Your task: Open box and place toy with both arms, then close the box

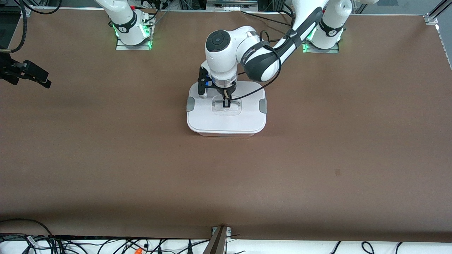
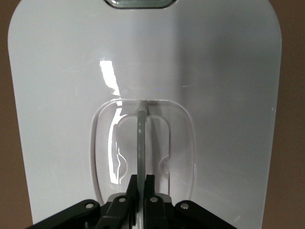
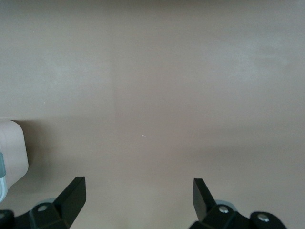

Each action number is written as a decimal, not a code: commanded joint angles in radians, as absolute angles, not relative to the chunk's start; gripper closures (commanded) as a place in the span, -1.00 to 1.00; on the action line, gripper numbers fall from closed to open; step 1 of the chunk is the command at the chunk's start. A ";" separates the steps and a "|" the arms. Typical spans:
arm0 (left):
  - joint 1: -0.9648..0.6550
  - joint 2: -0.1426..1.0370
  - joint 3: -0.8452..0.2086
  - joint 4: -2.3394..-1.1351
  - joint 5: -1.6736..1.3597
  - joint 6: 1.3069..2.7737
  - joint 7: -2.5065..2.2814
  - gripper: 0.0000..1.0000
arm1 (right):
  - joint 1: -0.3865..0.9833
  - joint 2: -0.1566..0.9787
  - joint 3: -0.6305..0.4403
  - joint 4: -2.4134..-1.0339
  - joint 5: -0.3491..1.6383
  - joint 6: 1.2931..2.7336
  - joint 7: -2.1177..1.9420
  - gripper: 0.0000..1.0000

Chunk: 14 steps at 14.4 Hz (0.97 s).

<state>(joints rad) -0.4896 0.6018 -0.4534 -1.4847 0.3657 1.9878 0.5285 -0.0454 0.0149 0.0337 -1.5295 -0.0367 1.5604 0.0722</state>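
In the front view you see the box [image 1: 226,116] at centre frame on the brown tabletop [image 1: 106,158], lid [image 1: 212,120] seated, with a grey side clip [image 1: 190,104] at one end and another [image 1: 263,106] at the other. The left arm comes from its base at upper right of the frame and bends down over the lid; the left gripper [image 1: 226,102] sits in the clear recessed handle [image 1: 233,109]. The front view does not resolve the grip. The left wrist view does: there your left gripper [image 2: 141,188] has its fingers [image 2: 151,187] drawn together and clamped on the thin grey handle bar [image 2: 140,143], which runs along the middle of the clear recess [image 2: 178,143] in the white lid [image 2: 214,71]. One grey clip [image 2: 139,3] shows at the top edge of that frame. The right gripper [image 1: 30,72] appears only at the left edge of the front view, up over bare tabletop toward the right arm's end, waiting. The right wrist view gives its state: the right gripper [image 3: 139,195] has its two fingers [image 3: 71,193] wide apart, holding nothing, over plain tabletop [image 3: 167,95]. A pale corner of the box [image 3: 12,148] shows at the left edge of that frame. You cannot see the toy in any of the three views.
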 commanded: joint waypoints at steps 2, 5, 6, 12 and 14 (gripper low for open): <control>-0.505 0.623 -0.445 -1.493 0.391 1.997 0.508 1.00 | -0.028 0.020 0.015 -1.509 -0.032 1.565 0.081 -0.99; -0.508 0.629 -0.445 -1.489 0.391 1.997 0.506 1.00 | -0.028 0.020 0.015 -1.509 -0.031 1.571 0.081 -0.99; -0.506 0.637 -0.443 -1.489 0.394 1.997 0.506 1.00 | -0.028 0.020 0.015 -1.509 -0.032 1.571 0.081 -0.99; -0.499 0.627 -0.445 -1.488 0.391 1.993 0.508 -0.98 | -0.028 0.040 0.012 -1.522 -0.031 1.557 0.081 -0.99; -0.494 0.614 -0.446 -1.486 0.391 1.983 0.520 -1.00 | -0.028 0.041 0.014 -1.523 -0.025 1.555 0.089 -0.99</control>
